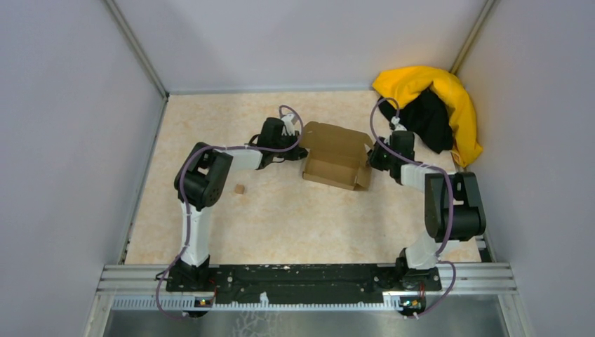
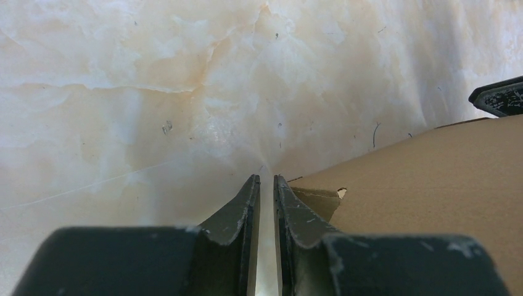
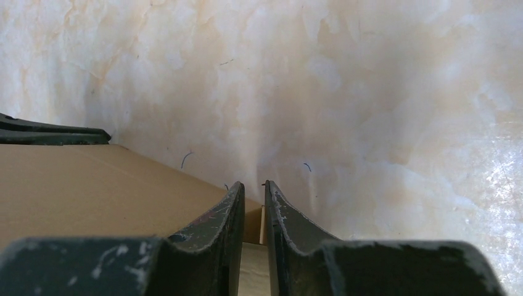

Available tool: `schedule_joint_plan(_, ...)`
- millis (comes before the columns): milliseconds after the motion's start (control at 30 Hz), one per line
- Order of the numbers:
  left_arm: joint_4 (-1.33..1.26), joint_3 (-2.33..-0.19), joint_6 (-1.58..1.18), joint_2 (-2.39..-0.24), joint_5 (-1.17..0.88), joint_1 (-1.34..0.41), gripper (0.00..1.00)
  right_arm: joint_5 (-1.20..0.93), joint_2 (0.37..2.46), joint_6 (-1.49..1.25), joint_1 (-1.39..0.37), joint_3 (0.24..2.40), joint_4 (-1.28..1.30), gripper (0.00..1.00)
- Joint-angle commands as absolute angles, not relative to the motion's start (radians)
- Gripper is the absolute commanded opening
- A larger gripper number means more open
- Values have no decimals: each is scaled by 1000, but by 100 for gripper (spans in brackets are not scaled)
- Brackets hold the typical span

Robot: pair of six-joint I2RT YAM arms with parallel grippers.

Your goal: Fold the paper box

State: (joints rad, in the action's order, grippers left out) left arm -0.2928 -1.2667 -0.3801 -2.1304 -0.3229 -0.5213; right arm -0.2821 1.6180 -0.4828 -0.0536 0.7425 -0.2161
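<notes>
The paper box [image 1: 335,153] is a brown cardboard piece, partly folded, lying mid-table with a flap raised at its right end. My left gripper [image 1: 300,145] sits at its left end. In the left wrist view the jaws [image 2: 266,177] stand a narrow slit apart with only table showing between them, and the box [image 2: 432,185] lies against the right finger. My right gripper [image 1: 373,158] is at the box's right end. Its jaws [image 3: 254,184] are also a slit apart, with the box [image 3: 80,185] left of them and cardboard showing behind the gap, not clamped.
A tiny brown cardboard scrap [image 1: 239,189] lies left of centre. A yellow-and-black cloth heap [image 1: 435,105] fills the back right corner. Grey walls close in on three sides, and a metal rail [image 1: 309,277] carries the arm bases at the near edge.
</notes>
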Motion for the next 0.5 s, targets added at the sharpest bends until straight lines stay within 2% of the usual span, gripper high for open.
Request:
schedule_joint_plan(0,-253,-1276,-359,-2174,-324,-532,20,-291,1589,-489,-68,764,-256,19)
schedule_joint_plan(233,-254,-1278,-360,-2176,-327,-535,20,-339,1570,-612,-67,697,-373,20)
schedule_joint_plan(467,-251,-1278,-357,-2180,-325,-535,20,-266,1521,-621,-34,681,-343,31)
